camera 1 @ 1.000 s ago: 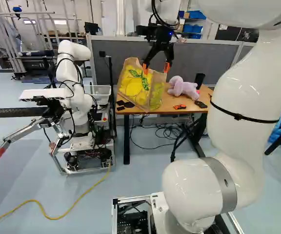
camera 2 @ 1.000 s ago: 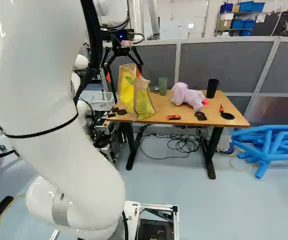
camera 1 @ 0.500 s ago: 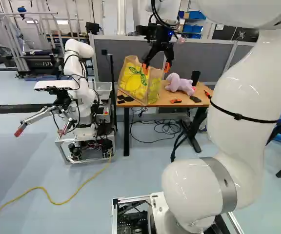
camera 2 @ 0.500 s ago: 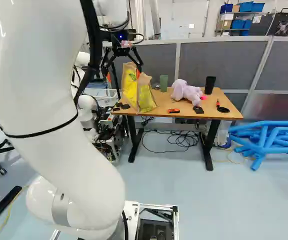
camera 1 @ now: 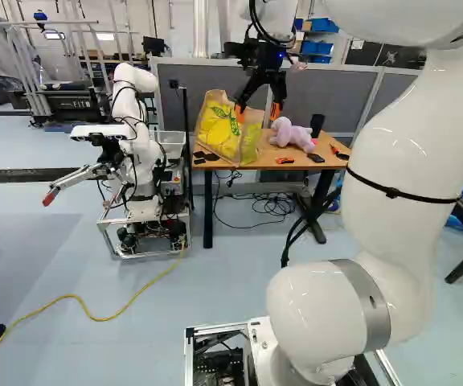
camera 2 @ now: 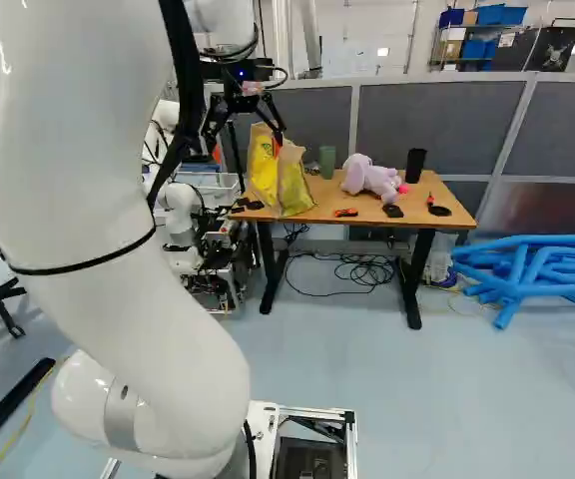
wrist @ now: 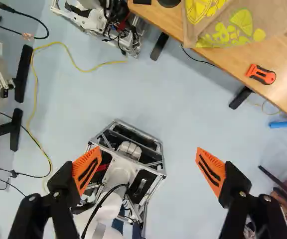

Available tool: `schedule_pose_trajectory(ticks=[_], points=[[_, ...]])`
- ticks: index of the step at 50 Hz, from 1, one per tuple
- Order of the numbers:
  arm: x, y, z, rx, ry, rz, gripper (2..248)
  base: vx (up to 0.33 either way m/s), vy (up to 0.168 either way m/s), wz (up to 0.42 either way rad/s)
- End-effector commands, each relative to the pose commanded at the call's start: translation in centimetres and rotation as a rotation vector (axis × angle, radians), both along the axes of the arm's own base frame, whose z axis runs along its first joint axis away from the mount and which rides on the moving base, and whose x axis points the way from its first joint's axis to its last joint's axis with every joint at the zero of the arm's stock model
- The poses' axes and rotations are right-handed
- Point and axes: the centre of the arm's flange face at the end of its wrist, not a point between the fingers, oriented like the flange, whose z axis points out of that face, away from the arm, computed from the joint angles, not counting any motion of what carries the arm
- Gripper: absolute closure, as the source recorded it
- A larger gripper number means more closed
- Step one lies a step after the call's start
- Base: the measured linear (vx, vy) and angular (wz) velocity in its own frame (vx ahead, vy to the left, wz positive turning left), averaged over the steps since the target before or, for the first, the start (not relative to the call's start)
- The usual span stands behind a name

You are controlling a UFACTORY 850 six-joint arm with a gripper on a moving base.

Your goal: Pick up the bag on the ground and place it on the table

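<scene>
light-brown wooden tabletop (camera 2: pixel 329 208) | tan bag with yellow lemon print (camera 1: pixel 219 131) standing on it | black, orange-padded hand (wrist: pixel 147 164): fingers apart, empty | step: placing, looks done | next: back off without snagging bag

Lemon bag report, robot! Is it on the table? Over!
Gripper open, empty. Lemon-print bag standing on table. Plush toy nearby, seemingly not blocking.

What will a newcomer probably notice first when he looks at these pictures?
Probably the big white arm, which fills the right side of the left base view. Next would come the bag with yellow print, standing on the wooden table, and the open hand with its orange pads. The heap of blue tubes at the right of the right base view also stands out.
</scene>
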Motion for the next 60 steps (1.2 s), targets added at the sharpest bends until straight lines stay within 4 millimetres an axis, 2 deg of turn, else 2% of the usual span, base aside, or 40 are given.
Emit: schedule_pose_trajectory(ticks=[33,60], points=[[0.0,0.0,-0.3,-0.001,-0.007,-0.004,3,0.003,0.000,0.000],[-0.1,0.0,-2.0,-0.004,-0.055,-0.028,3,0.000,0.000,0.000]])
